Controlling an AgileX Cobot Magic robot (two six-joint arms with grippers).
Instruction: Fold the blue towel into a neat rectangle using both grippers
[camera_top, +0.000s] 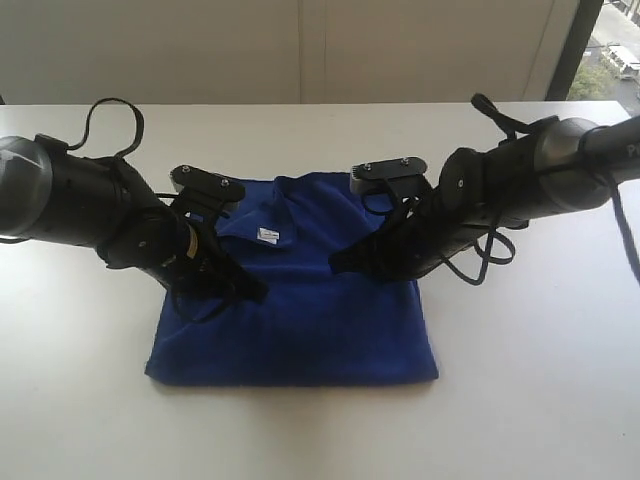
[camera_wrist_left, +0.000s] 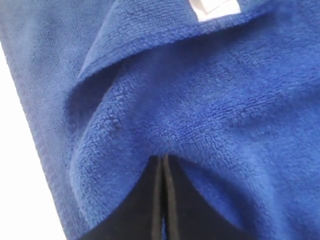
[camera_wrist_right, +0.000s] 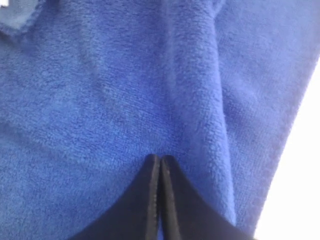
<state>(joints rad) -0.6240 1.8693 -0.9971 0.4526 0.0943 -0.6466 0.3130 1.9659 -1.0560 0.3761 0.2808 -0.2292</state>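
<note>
The blue towel (camera_top: 300, 335) lies on the white table (camera_top: 90, 400), with its far part rumpled and a small white label (camera_top: 267, 235) on a turned-over flap. My left gripper (camera_top: 255, 292) reaches in over the towel's left half. Its black fingers are pressed together, pinching a raised ridge of terry (camera_wrist_left: 125, 150) at their tips (camera_wrist_left: 163, 159). My right gripper (camera_top: 340, 262) comes in over the right half, likewise shut (camera_wrist_right: 160, 159), with a fold of cloth (camera_wrist_right: 220, 125) running away from its tips. The label (camera_wrist_left: 215, 9) shows near the edge of the left wrist view.
White table surface surrounds the towel on every side. A pale wall stands behind the table's far edge (camera_top: 320, 103), and a window (camera_top: 612, 50) is at the back right. Loose black cables (camera_top: 115, 110) loop off both arms.
</note>
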